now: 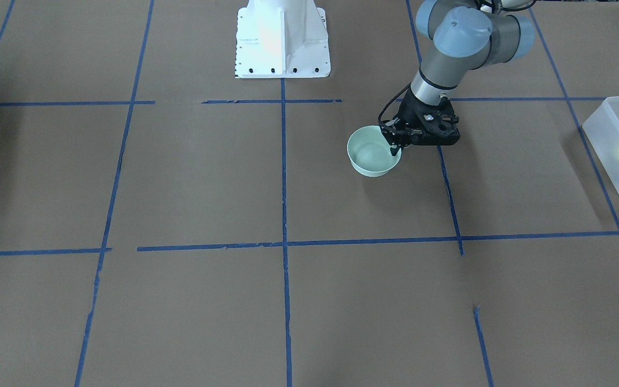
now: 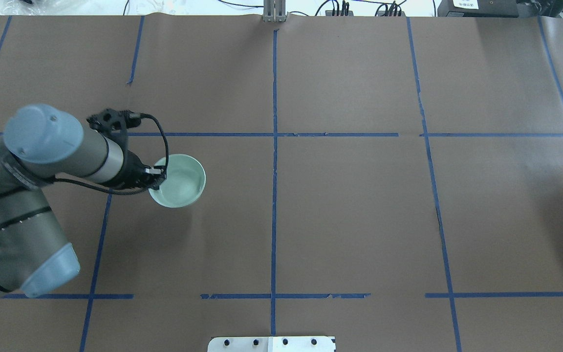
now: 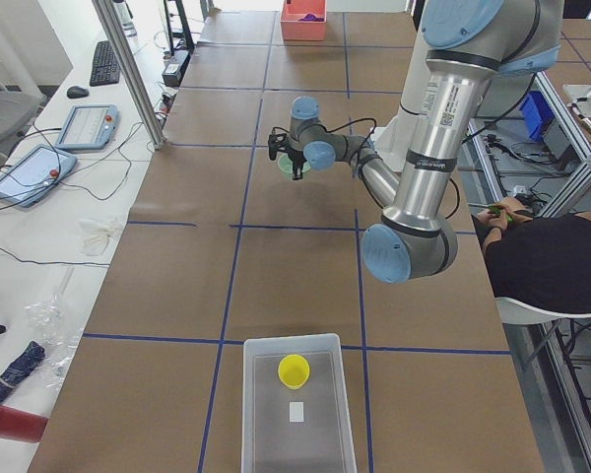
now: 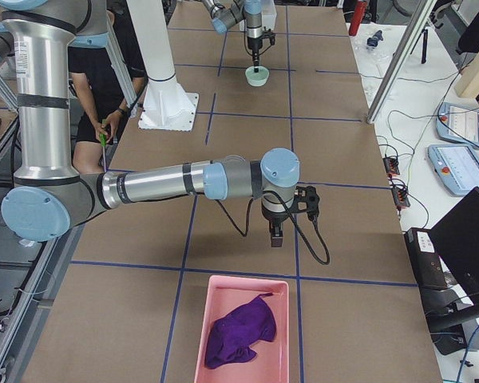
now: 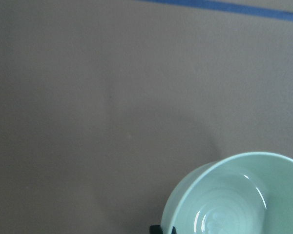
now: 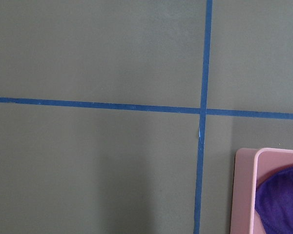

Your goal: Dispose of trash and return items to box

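Nearest the camera at my left end of the counter (image 1: 180, 177), the box (image 3: 249, 424) is sitting with its long axis running along the counter's length, and the yellow cup (image 3: 294, 371) is already lying inside it. Farther along, my left tool (image 1: 397, 144) is pinching the left-side rim of the mint-green bowl (image 1: 371, 156), one finger inside and one outside, clamped on it as I am judging it. The bowl is being held in the air above my left half of the counter, near the centre line. So the box is lying well apart from the bowl, off to my left, and my left arm (image 3: 428, 148) is the nearer one for carrying it there. Farthest off, my right tool (image 4: 275, 235) is hanging near the pink tray (image 4: 223, 287) holding a purple cloth (image 4: 238, 331); whether it is apart or together I cannot tell. A white label (image 3: 295, 411) in the box and the print on my left arm are proving too small to read.
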